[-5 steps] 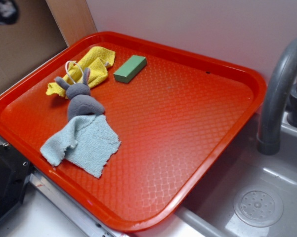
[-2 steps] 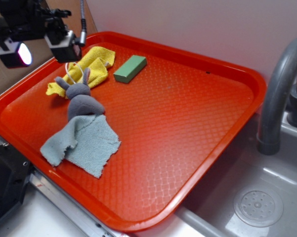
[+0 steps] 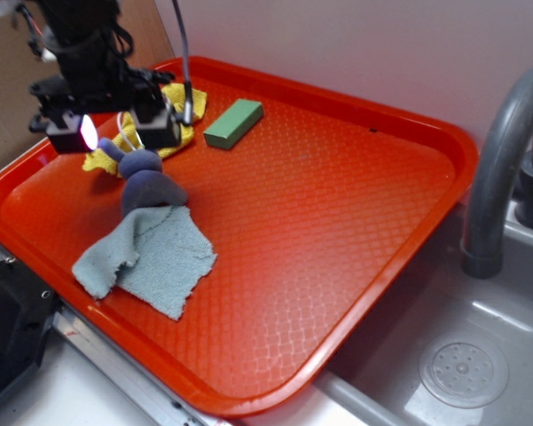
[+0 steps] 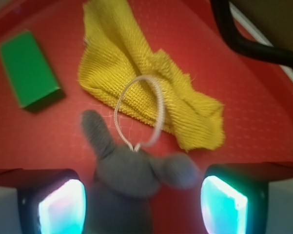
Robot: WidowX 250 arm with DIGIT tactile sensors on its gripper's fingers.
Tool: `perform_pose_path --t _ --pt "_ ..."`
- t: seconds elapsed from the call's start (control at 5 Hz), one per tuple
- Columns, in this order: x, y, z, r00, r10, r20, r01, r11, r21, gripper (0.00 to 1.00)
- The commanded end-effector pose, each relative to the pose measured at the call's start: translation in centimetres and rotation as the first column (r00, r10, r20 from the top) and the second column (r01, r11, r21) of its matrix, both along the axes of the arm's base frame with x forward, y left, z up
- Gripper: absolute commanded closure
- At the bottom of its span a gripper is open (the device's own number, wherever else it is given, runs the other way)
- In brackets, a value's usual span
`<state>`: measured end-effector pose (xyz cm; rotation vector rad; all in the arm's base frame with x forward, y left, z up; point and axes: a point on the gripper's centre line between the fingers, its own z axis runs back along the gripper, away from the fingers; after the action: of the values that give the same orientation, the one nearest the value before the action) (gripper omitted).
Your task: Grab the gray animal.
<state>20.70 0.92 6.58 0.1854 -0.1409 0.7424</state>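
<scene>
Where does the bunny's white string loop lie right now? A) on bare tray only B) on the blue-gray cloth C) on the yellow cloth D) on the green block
C: in the wrist view the white string loop runs from the gray bunny's head up over the yellow cloth, well clear of the green block.

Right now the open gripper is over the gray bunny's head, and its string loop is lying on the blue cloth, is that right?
Not quite. The gripper is open over the gray bunny, but the wrist view shows its string loop lying on the yellow cloth, not the blue one.
</scene>
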Motion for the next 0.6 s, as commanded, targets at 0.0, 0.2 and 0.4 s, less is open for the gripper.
perform_pose_path --t 0.0,0.2,0.4 --pt "-0.4 0.3 -3.2 0.998 -0.029 -0.054 0.031 0.999 0.029 0.0" --pt "-1.2 -0.6 -4.1 0.994 -0.074 -0.077 0.075 0.997 0.015 0.0" --pt "-1.5 -1.0 -4.8 0.994 -0.087 -0.073 0.089 0.996 0.019 0.0"
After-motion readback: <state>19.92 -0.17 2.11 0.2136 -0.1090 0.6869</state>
